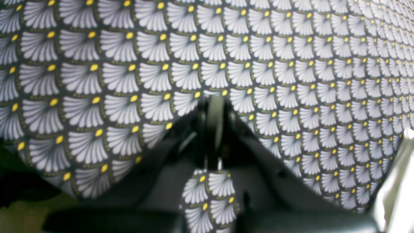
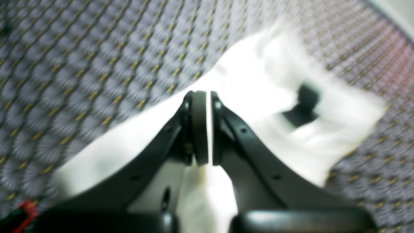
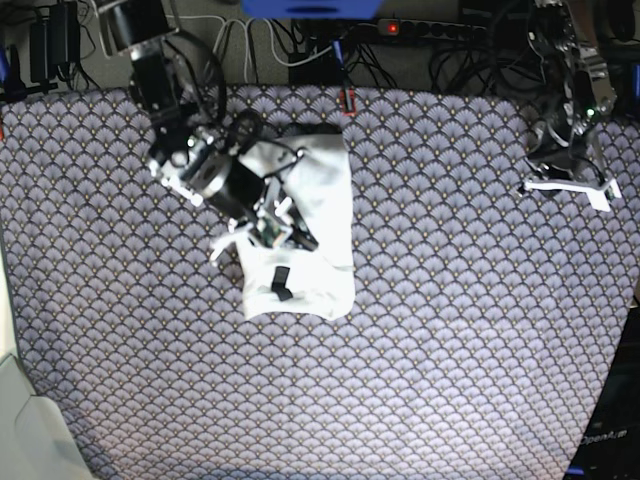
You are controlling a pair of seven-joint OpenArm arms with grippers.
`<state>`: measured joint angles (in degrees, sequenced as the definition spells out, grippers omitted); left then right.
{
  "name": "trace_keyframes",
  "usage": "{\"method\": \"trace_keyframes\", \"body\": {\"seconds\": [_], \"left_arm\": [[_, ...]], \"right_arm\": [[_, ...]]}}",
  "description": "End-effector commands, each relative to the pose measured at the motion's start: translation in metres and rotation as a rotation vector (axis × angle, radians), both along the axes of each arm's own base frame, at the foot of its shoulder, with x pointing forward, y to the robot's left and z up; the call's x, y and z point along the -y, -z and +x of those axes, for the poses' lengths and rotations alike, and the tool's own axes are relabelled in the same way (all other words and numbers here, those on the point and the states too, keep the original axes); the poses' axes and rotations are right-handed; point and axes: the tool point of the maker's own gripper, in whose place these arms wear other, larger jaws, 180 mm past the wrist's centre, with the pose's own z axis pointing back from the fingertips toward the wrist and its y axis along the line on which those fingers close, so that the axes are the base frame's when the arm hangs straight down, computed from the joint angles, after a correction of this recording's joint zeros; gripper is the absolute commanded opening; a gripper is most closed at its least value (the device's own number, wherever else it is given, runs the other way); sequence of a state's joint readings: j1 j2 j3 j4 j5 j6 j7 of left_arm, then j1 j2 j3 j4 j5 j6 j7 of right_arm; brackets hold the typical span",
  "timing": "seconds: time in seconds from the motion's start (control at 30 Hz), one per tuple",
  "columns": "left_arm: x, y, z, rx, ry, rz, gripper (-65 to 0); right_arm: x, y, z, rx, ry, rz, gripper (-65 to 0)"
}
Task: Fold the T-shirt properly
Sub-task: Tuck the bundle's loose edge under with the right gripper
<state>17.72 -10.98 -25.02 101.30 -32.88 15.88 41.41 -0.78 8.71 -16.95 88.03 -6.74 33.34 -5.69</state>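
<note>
The T-shirt [image 3: 318, 185] lies folded into a narrow white rectangle left of the table's middle, plain reverse up, with its small black tag [image 3: 281, 283] near the front end. The print is hidden. In the right wrist view the T-shirt [image 2: 258, 81] and the tag [image 2: 304, 106] are blurred. My right gripper [image 2: 209, 95] sits at the shirt's edge with its jaws almost together and white cloth in the thin slit. In the base view it [image 3: 283, 228] is over the shirt's middle. My left gripper [image 1: 215, 102] is shut and empty over bare tablecloth, far right at the back [image 3: 562, 175].
A grey fan-patterned tablecloth [image 3: 450, 330] covers the table. Cables and a power strip [image 3: 400, 28] run along the back edge. A pale surface [image 3: 22, 420] borders the front left corner, and a pale blurred edge [image 1: 397, 181] shows at the right of the left wrist view.
</note>
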Motion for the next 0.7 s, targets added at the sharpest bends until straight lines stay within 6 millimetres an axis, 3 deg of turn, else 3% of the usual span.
{"method": "trace_keyframes", "body": {"seconds": [0.0,0.1,0.3,0.4,0.53,0.67], "left_arm": [[-0.005,-0.009,0.003,0.029,0.004,0.028,-64.7],[-0.005,-0.006,-0.003,0.013,0.004,0.028,-64.7],[-0.004,-0.002,-0.012,-0.006,0.007,0.030,-64.7],[-0.003,-0.005,-0.016,-0.004,0.011,0.036,-64.7],[-0.001,-0.012,-0.020,0.006,0.021,0.047,-64.7],[0.001,-0.014,-0.025,0.004,0.028,0.053,-64.7]], "right_arm": [[-0.003,-0.021,0.015,0.057,-0.004,0.025,-65.0],[-0.001,-0.025,0.038,0.065,-0.011,0.004,-65.0],[-0.012,-0.010,0.074,-0.014,-0.058,0.002,-65.0],[-0.017,0.004,0.086,-0.071,-0.060,0.004,-65.0],[-0.026,0.009,0.100,-0.081,-0.062,0.092,-65.0],[-0.018,0.021,0.115,-0.115,-0.036,0.149,-65.0]]}}
